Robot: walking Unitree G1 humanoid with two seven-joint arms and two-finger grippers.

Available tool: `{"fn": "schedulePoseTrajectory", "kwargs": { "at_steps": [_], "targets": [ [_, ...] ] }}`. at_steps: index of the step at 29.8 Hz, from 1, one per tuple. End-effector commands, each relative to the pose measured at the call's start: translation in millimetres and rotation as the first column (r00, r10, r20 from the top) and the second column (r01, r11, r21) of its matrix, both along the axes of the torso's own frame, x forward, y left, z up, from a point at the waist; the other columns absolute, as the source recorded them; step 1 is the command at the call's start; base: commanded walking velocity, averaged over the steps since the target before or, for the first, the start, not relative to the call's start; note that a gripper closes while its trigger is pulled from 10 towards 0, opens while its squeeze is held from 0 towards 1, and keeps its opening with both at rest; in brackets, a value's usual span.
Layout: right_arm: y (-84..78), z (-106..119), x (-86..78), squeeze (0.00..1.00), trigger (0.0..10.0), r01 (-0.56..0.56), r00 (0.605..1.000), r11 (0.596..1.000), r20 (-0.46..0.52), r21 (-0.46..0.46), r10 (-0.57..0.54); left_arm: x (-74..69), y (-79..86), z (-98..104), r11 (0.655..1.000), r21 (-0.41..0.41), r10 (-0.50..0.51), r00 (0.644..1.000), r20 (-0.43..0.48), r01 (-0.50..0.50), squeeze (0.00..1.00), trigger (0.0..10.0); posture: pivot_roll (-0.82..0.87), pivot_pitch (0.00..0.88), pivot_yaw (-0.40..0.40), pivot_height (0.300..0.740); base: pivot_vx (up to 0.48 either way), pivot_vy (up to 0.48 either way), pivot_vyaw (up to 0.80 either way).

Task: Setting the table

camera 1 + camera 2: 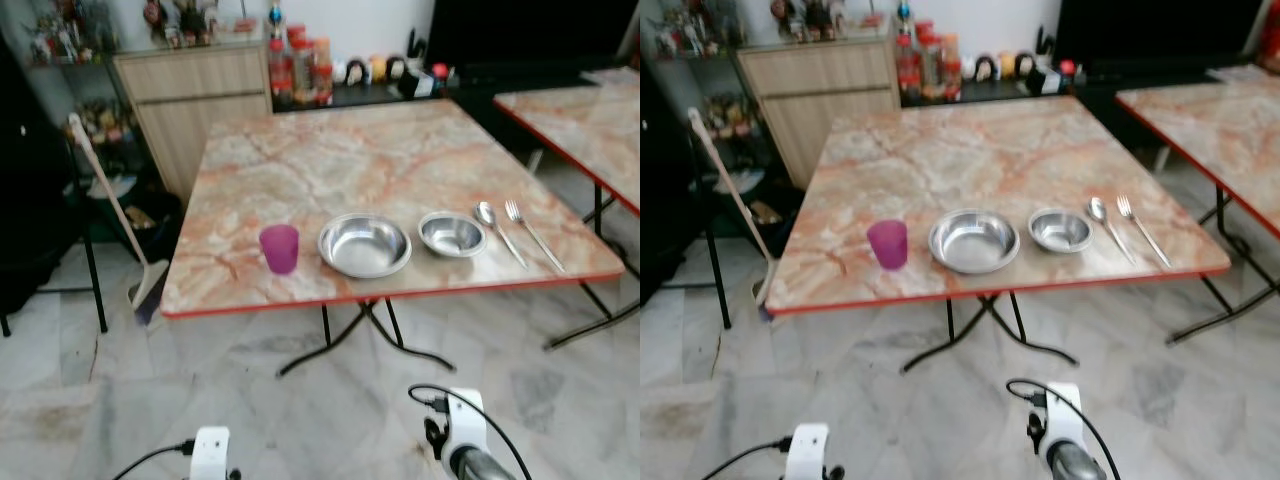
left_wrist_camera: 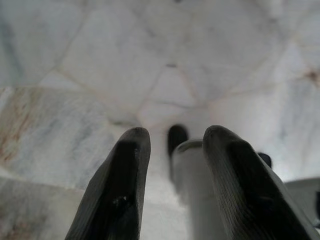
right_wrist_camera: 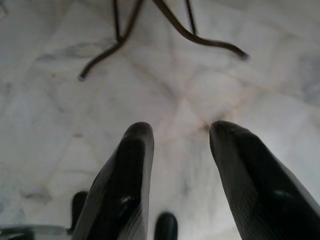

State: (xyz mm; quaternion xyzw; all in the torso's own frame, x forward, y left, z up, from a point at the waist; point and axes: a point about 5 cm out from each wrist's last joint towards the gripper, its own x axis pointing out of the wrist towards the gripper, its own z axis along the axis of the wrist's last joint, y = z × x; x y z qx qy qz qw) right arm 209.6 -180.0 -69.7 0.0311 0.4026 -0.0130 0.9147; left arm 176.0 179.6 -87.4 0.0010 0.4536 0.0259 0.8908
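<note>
On the marble-patterned table [image 1: 330, 160], along its near edge, stand a purple cup [image 1: 280, 248], a large steel bowl [image 1: 364, 244], a smaller steel bowl [image 1: 452, 234], a spoon [image 1: 498, 230] and a fork [image 1: 532, 234], in a row from left to right. Both arms hang low in front of the table, their wrists at the bottom of the eye views. My left gripper [image 2: 172, 150] is open over the floor, nothing between its fingers. My right gripper [image 3: 181, 142] is open too, pointing at the floor near the table's black legs [image 3: 165, 25].
A second marble table [image 1: 590, 130] stands to the right. A wooden cabinet [image 1: 195, 100] with bottles and jars is behind the table. A broom [image 1: 120, 220] leans at the left beside a dark chair. White marble floor [image 1: 300, 400] lies between me and the table.
</note>
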Motion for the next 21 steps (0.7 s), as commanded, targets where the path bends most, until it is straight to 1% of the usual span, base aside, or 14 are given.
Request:
{"fn": "schedulePoseTrajectory", "kwargs": {
  "at_steps": [1, 6, 10, 17, 21],
  "targets": [
    [8.0, 2.2, 4.8, 0.0, 10.0, -0.037, 0.999, 0.999, 0.015, 0.003, 0.037, -1.3, 3.7, -0.4, 1.0, 0.011, 0.005, 1.0, -0.009, -0.005, 0.0, 10.0, 0.07, 0.0, 0.007, 0.74, 0.322, 0.0, 0.0],
    [8.5, 2.0, 4.2, 0.0, 10.0, -0.037, 0.999, 0.999, 0.019, 0.008, 0.037, -1.0, 2.8, -0.3, 1.0, 0.004, 0.009, 1.0, -0.005, -0.009, 0.0, 10.0, 0.06, 0.0, 0.008, 0.74, 0.0, 0.0, 0.76],
    [7.6, 1.1, 3.0, 0.0, 10.0, -0.011, 1.0, 1.0, 0.011, 0.023, 0.011, -0.7, 2.3, 0.0, 1.0, -0.001, 0.015, 1.0, 0.002, -0.015, 0.0, 10.0, 0.06, 0.0, 0.007, 0.74, 0.0, 0.0, 0.0],
    [7.4, 0.8, 2.3, 0.0, 10.0, -0.019, 1.0, 1.0, 0.01, 0.015, 0.019, -2.3, 2.2, -0.9, 1.0, 0.009, -0.005, 1.0, -0.009, 0.005, 0.0, 10.0, 0.06, 0.0, 0.009, 0.74, 0.0, 0.0, 0.0],
    [8.4, 0.3, 1.5, 0.0, 10.0, -0.041, 0.999, 0.999, 0.008, 0.001, 0.041, -2.7, 1.8, -1.1, 0.999, 0.025, -0.025, 1.0, -0.011, 0.025, 0.0, 10.0, 0.06, 0.0, 0.011, 0.74, 0.0, 0.0, 0.0]
  ]
}}
